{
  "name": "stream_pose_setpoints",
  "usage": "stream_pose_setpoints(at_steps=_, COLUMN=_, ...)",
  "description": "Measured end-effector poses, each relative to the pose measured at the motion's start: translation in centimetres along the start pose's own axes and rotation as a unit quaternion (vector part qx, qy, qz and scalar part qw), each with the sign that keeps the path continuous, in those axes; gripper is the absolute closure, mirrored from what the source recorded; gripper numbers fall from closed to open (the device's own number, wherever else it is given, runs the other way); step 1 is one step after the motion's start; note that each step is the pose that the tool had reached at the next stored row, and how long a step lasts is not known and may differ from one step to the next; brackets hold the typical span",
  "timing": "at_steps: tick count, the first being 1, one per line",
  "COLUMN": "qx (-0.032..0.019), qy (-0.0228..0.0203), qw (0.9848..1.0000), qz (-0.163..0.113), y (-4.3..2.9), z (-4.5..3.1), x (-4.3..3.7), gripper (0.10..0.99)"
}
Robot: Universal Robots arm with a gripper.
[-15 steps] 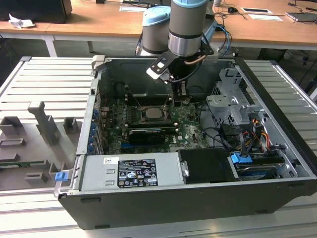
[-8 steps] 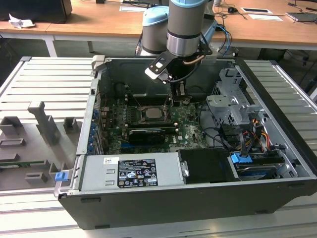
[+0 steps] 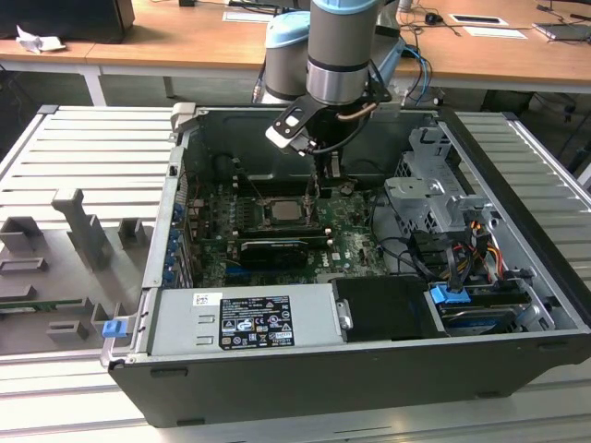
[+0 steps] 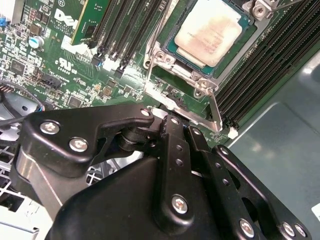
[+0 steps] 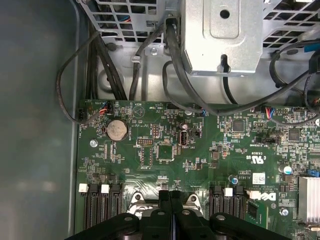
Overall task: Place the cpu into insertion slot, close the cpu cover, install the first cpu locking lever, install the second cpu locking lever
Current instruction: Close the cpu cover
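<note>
The cpu [image 4: 212, 32] lies flat in the insertion slot, pale metal face up, and covers the slot. The silvery cpu cover [image 4: 159, 56] stands open. Its raised metal frame is at the socket's edge nearest my fingers. My gripper [image 4: 172, 120] hangs just beside that edge, its black fingers pressed together and shut, with nothing visible between them. In the exterior view the gripper [image 3: 315, 185] reaches down into the open case, just to the exterior view's right of the cpu [image 3: 283, 210]. The first wrist view has the gripper [image 5: 170, 194] over the green board.
Black memory slots [image 4: 260, 60] flank the socket on both sides. A metal drive cage [image 3: 429, 198] with cables [image 5: 100, 60] stands to the exterior view's right. A card [image 3: 268, 251] and the power supply [image 3: 245, 318] lie nearer the front. The case wall [image 4: 280, 150] is close.
</note>
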State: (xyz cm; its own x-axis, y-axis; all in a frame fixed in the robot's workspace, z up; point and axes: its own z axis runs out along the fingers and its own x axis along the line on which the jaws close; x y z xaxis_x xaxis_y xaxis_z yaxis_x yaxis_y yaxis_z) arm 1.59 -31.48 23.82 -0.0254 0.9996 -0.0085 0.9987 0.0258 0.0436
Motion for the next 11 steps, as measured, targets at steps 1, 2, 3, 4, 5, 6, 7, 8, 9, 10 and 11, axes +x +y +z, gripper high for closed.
stream_pose_setpoints(at_steps=1, qx=0.0000, qy=0.0000, qw=1.0000, qz=0.000, y=-0.11, z=0.00, x=0.00, gripper=0.980)
stream_pose_setpoints(at_steps=2, qx=0.0000, qy=0.0000, qw=1.0000, qz=0.000, y=-0.20, z=0.00, x=0.01, gripper=0.980)
stream_pose_setpoints(at_steps=3, qx=0.0000, qy=0.0000, qw=1.0000, qz=0.000, y=-0.27, z=0.00, x=0.01, gripper=0.980)
stream_pose_setpoints(at_steps=4, qx=0.0000, qy=0.0000, qw=1.0000, qz=0.000, y=-0.31, z=-0.01, x=0.01, gripper=0.980)
stream_pose_setpoints(at_steps=5, qx=0.0000, qy=0.0000, qw=1.0000, qz=0.000, y=-0.36, z=0.00, x=0.01, gripper=0.980)
stream_pose_setpoints(at_steps=6, qx=0.0000, qy=0.0000, qw=1.0000, qz=0.000, y=-0.46, z=-0.01, x=0.01, gripper=0.980)
stream_pose_setpoints(at_steps=7, qx=0.0000, qy=0.0000, qw=1.0000, qz=0.000, y=-0.56, z=-0.01, x=0.01, gripper=0.980)
stream_pose_setpoints(at_steps=8, qx=0.0000, qy=0.0000, qw=1.0000, qz=0.000, y=-0.62, z=-0.01, x=0.01, gripper=0.980)
stream_pose_setpoints(at_steps=9, qx=0.0000, qy=0.0000, qw=1.0000, qz=0.000, y=-0.66, z=-0.01, x=0.02, gripper=0.980)
stream_pose_setpoints(at_steps=10, qx=0.0000, qy=0.0000, qw=1.0000, qz=0.000, y=-0.73, z=-0.01, x=0.02, gripper=0.980)
stream_pose_setpoints(at_steps=11, qx=0.0000, qy=0.0000, qw=1.0000, qz=0.000, y=-0.80, z=-0.01, x=0.02, gripper=0.980)
